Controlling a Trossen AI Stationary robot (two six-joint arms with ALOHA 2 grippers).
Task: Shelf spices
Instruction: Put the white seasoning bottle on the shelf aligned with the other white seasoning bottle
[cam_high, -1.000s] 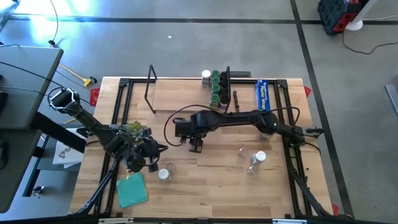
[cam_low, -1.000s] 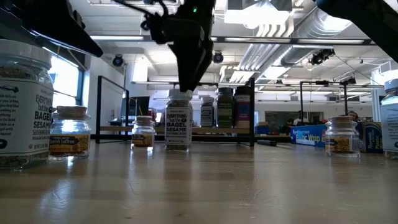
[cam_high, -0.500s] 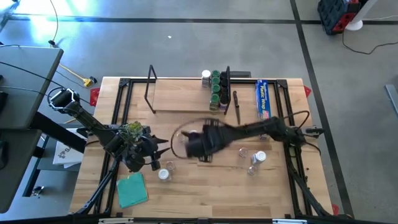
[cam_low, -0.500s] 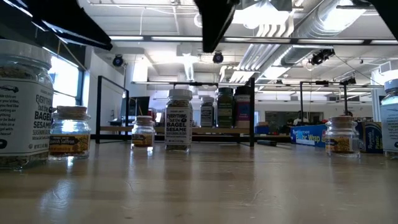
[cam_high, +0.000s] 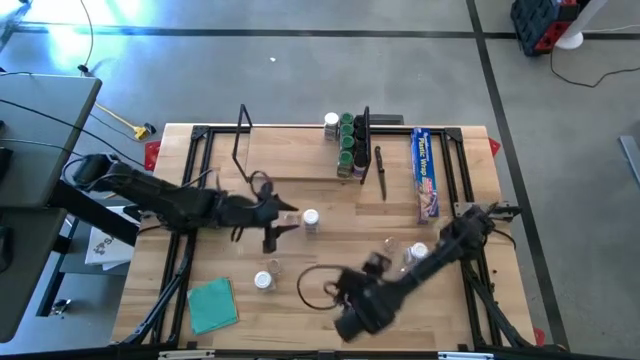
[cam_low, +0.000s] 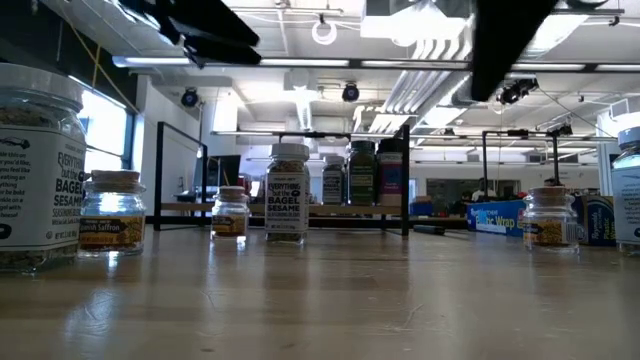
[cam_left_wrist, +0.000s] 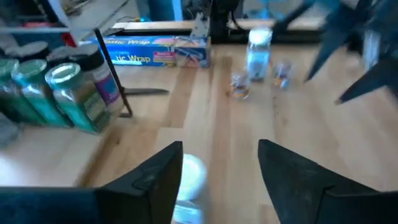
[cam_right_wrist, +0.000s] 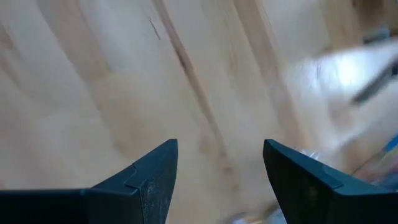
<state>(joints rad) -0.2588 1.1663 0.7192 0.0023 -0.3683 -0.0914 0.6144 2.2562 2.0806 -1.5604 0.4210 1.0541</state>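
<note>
A white-lidded spice jar (cam_high: 311, 220) stands on its base at the table's middle, showing as the bagel-sesame jar (cam_low: 287, 195) in the low view. My left gripper (cam_high: 284, 222) is open and reaches in from the table's left. Its fingers stop just short of the jar's lid (cam_left_wrist: 189, 177) without touching it. My right gripper (cam_high: 350, 318) hovers open over bare wood near the front edge. The shelf (cam_high: 290, 160) lies at the far side, with several spices (cam_high: 346, 145) lined up at its right wire frame. Loose spices stand at near left (cam_high: 263, 280) and near right (cam_high: 418, 253).
A long blue wrap box (cam_high: 425, 172) lies right of the shelf, with a dark utensil (cam_high: 381, 172) beside it. A green cloth (cam_high: 212, 305) lies at the near left corner. Black frame rails run along both table sides.
My right gripper has left its place above the white-lidded jar and swung fast toward the table's near edge, still open. My left gripper has gone from the near left toward the table's middle, up to that jar, and has opened. The jar has stayed standing where it was.
</note>
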